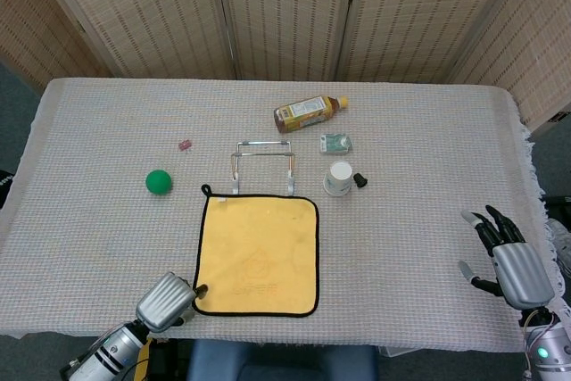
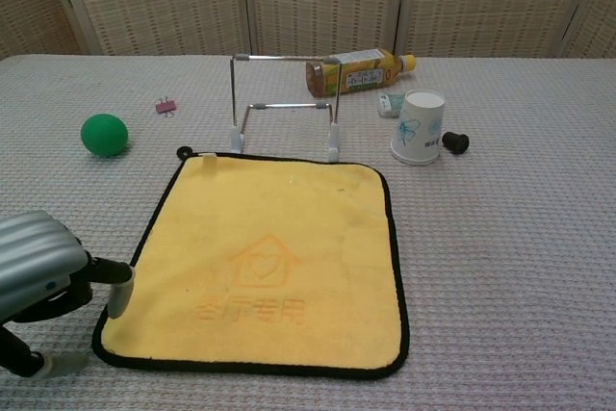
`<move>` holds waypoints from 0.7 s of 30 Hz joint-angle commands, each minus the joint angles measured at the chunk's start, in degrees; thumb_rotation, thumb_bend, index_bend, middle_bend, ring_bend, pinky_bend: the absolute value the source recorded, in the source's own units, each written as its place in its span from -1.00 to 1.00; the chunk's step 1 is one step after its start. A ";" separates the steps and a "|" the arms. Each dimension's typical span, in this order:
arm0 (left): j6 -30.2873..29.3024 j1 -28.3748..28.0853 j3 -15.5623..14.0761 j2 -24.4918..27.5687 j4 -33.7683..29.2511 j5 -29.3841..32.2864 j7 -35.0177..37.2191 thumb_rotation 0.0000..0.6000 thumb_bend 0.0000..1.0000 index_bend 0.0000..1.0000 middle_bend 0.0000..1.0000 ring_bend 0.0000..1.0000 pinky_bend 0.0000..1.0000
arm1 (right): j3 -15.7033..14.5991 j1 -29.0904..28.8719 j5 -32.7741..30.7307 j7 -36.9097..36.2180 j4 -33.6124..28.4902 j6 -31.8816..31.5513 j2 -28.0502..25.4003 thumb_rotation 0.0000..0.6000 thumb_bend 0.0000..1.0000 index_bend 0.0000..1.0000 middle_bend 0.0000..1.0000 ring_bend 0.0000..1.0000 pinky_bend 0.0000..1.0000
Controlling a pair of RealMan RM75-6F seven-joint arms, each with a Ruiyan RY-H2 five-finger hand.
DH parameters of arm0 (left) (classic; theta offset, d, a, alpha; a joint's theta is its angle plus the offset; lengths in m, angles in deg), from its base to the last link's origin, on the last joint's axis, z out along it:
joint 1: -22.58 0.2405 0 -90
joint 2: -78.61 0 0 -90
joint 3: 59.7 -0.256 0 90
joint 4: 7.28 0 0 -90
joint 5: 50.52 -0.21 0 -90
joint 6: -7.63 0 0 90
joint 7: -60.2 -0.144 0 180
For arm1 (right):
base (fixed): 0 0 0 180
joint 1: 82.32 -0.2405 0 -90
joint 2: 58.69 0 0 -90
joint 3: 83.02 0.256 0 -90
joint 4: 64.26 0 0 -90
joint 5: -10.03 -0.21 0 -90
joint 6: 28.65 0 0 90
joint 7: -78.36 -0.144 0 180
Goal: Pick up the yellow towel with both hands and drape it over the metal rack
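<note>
The yellow towel (image 1: 258, 254) (image 2: 265, 267) with a black hem lies flat on the table, just in front of the metal rack (image 1: 263, 165) (image 2: 285, 103), which stands upright and bare. My left hand (image 1: 168, 302) (image 2: 46, 279) hovers at the towel's near left corner, fingers apart and holding nothing; one fingertip hangs right at the hem. My right hand (image 1: 511, 263) stays far to the right near the table's edge, fingers spread, empty. The chest view does not show it.
A green ball (image 1: 158, 182) (image 2: 104, 134) lies left of the towel. A white paper cup (image 1: 338, 178) (image 2: 419, 127), a small black cap (image 2: 455, 142), a lying tea bottle (image 1: 309, 112) (image 2: 361, 69) and a small packet (image 1: 335, 143) sit behind right. A pink clip (image 1: 185, 144) lies back left.
</note>
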 commanded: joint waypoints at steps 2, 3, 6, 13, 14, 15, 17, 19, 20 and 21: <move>0.74 -0.18 -0.02 -0.90 -0.05 0.93 -0.83 1.00 -0.58 0.01 0.97 0.65 0.97 | -0.08 0.08 -0.02 -0.10 0.12 -0.05 -0.02 1.00 -0.38 -0.82 -0.67 -0.85 -0.77; 0.85 -0.21 -0.01 -1.05 -0.05 1.11 -1.01 1.00 -0.58 0.01 0.97 0.65 0.97 | -0.08 0.11 -0.02 -0.12 0.13 -0.10 -0.03 1.00 -0.38 -0.82 -0.67 -0.85 -0.77; 0.87 -0.36 0.12 -1.64 -0.08 1.45 -1.14 1.00 -0.58 0.01 0.97 0.65 0.97 | -0.11 0.22 0.01 -0.21 0.16 -0.29 -0.07 1.00 -0.38 -0.82 -0.67 -0.85 -0.77; 1.06 -1.04 0.70 -2.95 0.09 2.27 -0.95 1.00 -0.58 0.01 0.97 0.65 0.97 | -0.13 0.50 0.03 -0.47 0.38 -0.79 -0.07 1.00 -0.38 -0.82 -0.67 -0.85 -0.77; 1.25 -1.14 0.77 -3.07 0.08 2.52 -0.83 1.00 -0.58 0.01 0.97 0.65 0.97 | -0.15 0.54 -0.02 -0.50 0.46 -0.79 -0.05 1.00 -0.38 -0.82 -0.67 -0.85 -0.77; 1.47 -1.24 0.80 -3.19 0.08 2.80 -0.72 1.00 -0.58 0.01 0.97 0.65 0.97 | -0.16 0.57 -0.06 -0.56 0.50 -0.78 -0.04 1.00 -0.38 -0.82 -0.67 -0.85 -0.77; 1.75 -1.44 0.88 -3.39 0.09 3.16 -0.62 1.00 -0.58 0.02 0.97 0.65 0.97 | -0.17 0.61 -0.10 -0.69 0.58 -0.81 -0.04 1.00 -0.38 -0.82 -0.67 -0.85 -0.77; 1.87 -1.67 0.96 -3.64 0.10 3.43 -0.48 1.00 -0.58 0.02 0.97 0.65 0.97 | -0.17 0.71 -0.04 -0.84 0.71 -1.03 -0.05 1.00 -0.38 -0.82 -0.67 -0.85 -0.77; 1.78 -1.71 0.99 -3.71 0.09 3.49 -0.35 1.00 -0.57 0.02 0.97 0.65 0.97 | -0.17 0.75 -0.03 -0.91 0.77 -1.09 -0.05 1.00 -0.38 -0.82 -0.67 -0.85 -0.77; 1.60 -1.72 1.03 -3.78 0.11 3.51 -0.23 1.00 -0.55 0.02 0.97 0.65 0.97 | -0.18 0.78 -0.05 -0.97 0.84 -1.11 -0.04 1.00 -0.38 -0.82 -0.67 -0.85 -0.77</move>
